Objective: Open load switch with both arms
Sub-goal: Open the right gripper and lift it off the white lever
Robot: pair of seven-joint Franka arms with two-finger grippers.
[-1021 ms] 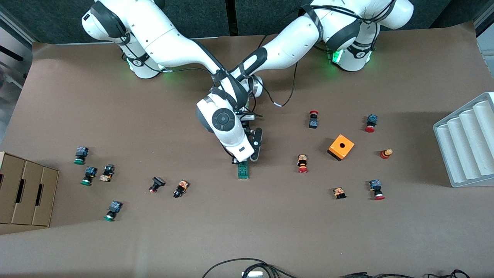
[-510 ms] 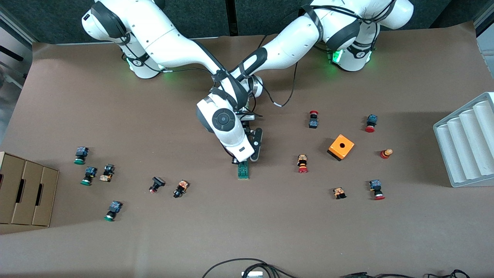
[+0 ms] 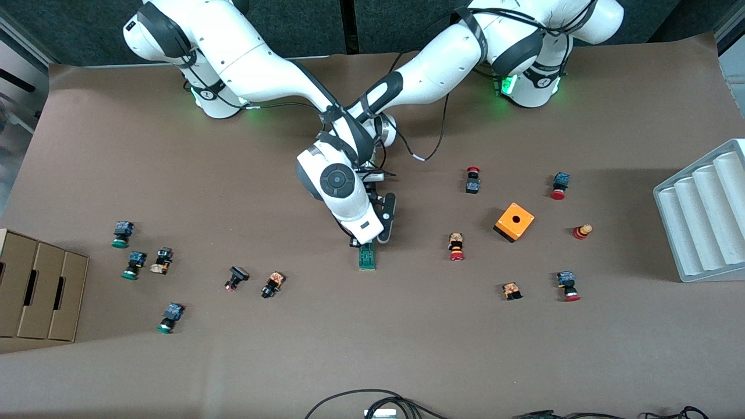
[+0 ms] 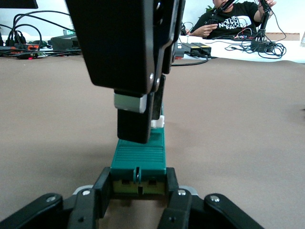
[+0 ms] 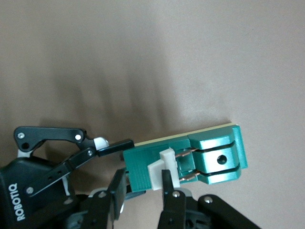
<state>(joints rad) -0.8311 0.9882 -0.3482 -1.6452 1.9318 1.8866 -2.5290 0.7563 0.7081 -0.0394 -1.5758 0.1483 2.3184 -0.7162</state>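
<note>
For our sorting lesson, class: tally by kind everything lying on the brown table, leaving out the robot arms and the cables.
load switch: 1
orange cube: 1
small push-button parts: 12
white ribbed tray: 1
cardboard box: 1
Total: 16

Two robot arms (image 3: 256, 64) are present. One green load switch (image 3: 366, 256) lies on the table. One orange cube (image 3: 514, 222) is present. Twelve small push buttons (image 3: 457, 246) are scattered about. One cardboard box (image 3: 36, 291) and one white ribbed tray (image 3: 707, 212) are present.
</note>
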